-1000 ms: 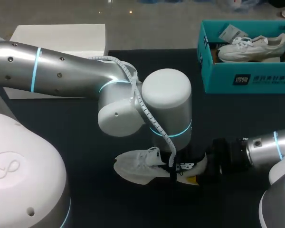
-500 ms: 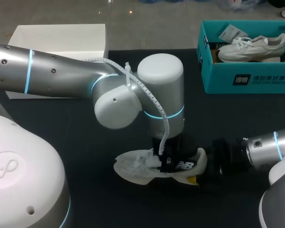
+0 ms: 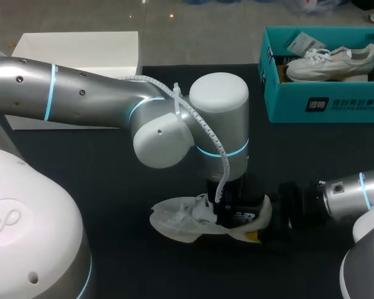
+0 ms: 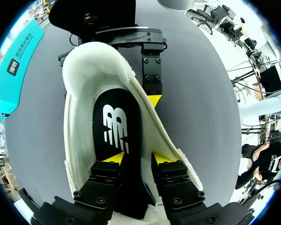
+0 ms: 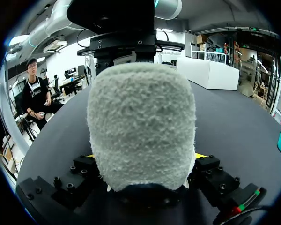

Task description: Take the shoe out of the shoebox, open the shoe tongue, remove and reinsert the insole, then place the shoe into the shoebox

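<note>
The white shoe point(image 3: 177, 218) lies on the black table point(image 3: 112, 162), near the front edge and about midway across. Its toe points left and its heel right, and it is well apart from the teal shoebox point(image 3: 324, 103) at the far right.

My left arm point(image 3: 81, 99) comes in from the left and bends straight down over the shoe's opening, hiding the middle of the shoe from above. Seen from the left wrist, the left gripper point(image 4: 138, 158) sits low inside the shoe, right at the black insole point(image 4: 116, 126). The insole lies along the shoe's floor with a white logo toward the heel end (pale, fuzzy lining rises on both sides of it). Whether this gripper pinches the insole or only rests against it I cannot tell.

My right arm point(image 3: 355, 193) comes in low from the right. The right gripper point(image 5: 145, 157) is clamped on the shoe's heel, one finger against each side of the fuzzy heel cup, with a sliver of yellow tip showing at either side. In the left wrist view one of those fingers point(image 4: 153, 99) lies against the outside of the heel wall, ahead of the left gripper.

The shoebox holds a second white lace-up sneaker point(image 3: 330, 62) and a paper tag point(image 3: 302, 42). A plain white box point(image 3: 78, 47) stands at the far left.
</note>
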Motion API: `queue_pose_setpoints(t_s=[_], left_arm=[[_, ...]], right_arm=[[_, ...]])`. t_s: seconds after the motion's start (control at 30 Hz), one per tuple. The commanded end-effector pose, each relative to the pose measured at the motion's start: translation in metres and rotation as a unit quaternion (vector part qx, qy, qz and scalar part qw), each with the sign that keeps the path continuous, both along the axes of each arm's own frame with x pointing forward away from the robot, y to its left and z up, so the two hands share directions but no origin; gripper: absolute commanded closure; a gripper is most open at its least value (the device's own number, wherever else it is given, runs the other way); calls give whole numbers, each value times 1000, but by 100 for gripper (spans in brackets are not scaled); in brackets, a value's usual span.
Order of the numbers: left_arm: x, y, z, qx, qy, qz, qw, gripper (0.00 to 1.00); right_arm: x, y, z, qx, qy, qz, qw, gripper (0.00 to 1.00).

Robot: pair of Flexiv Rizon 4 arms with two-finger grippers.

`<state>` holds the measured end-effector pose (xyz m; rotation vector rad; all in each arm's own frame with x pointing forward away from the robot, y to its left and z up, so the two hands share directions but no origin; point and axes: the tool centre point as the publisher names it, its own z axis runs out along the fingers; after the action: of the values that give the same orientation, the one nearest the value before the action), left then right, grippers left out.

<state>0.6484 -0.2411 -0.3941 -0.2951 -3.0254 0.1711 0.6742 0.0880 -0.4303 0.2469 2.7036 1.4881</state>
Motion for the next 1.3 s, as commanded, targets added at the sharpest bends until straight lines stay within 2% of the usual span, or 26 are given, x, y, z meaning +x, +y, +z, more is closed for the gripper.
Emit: queue_pose_setpoints(t_s=[0.03, 0.13, 0.23, 0.27, 0.3, 0.4, 0.57, 0.6, 0.63, 0.7, 0.73, 0.87, 0.97, 1.1, 1.2, 1.23, 1.3], left_arm=[[-7, 2, -6, -4, 8, -1, 1000, 63], [-10, 3, -10, 0, 11, -3, 1000, 60], [-8, 2, -14, 4, 8, -2, 1000, 51], [-6, 1, -14, 4, 5, -1, 1000, 34], [-5, 1, -15, 5, 1, 0, 1000, 23], [1, -1, -17, 8, -17, 4, 1000, 17], [13, 1, -24, 20, -50, 25, 998, 18], [15, 1, -25, 23, -54, 26, 998, 15], [17, 2, -27, 23, -55, 26, 998, 6], [21, 3, -32, 23, -56, 31, 998, 7], [21, 3, -34, 23, -56, 31, 998, 9], [24, 3, -43, 23, -55, 32, 998, 47], [25, 2, -47, 21, -58, 35, 997, 62], [26, 2, -50, 22, -77, 39, 996, 72], [25, 4, -55, 24, -84, 47, 995, 88], [25, 5, -55, 24, -85, 49, 995, 99], [24, 7, -55, 23, -85, 53, 995, 100]], right_arm=[[0, 1, 0, -1, 0, -1, 1000, 100], [0, 1, 0, -1, 0, -1, 1000, 100], [0, 1, 0, -1, 0, -1, 1000, 100], [0, 1, 0, -1, 0, -1, 1000, 100], [0, 1, 0, -1, 0, -1, 1000, 100], [0, 1, 0, -1, 0, -1, 1000, 100], [0, 1, 0, -1, 0, -1, 1000, 100], [0, 1, 0, -1, 0, -1, 1000, 100], [0, 1, 0, -1, 0, -1, 1000, 100], [0, 1, 0, -1, 0, -1, 1000, 100], [0, 1, 0, -1, 0, -1, 1000, 100], [0, 1, 0, -1, 0, -1, 1000, 100], [0, 1, 0, -1, 0, -1, 1000, 100], [0, 1, 0, -1, 0, -1, 1000, 100], [0, 1, 0, -1, 0, -1, 1000, 100], [0, 1, 0, -1, 0, -1, 1000, 100], [0, 1, 0, -1, 0, -1, 1000, 100]])
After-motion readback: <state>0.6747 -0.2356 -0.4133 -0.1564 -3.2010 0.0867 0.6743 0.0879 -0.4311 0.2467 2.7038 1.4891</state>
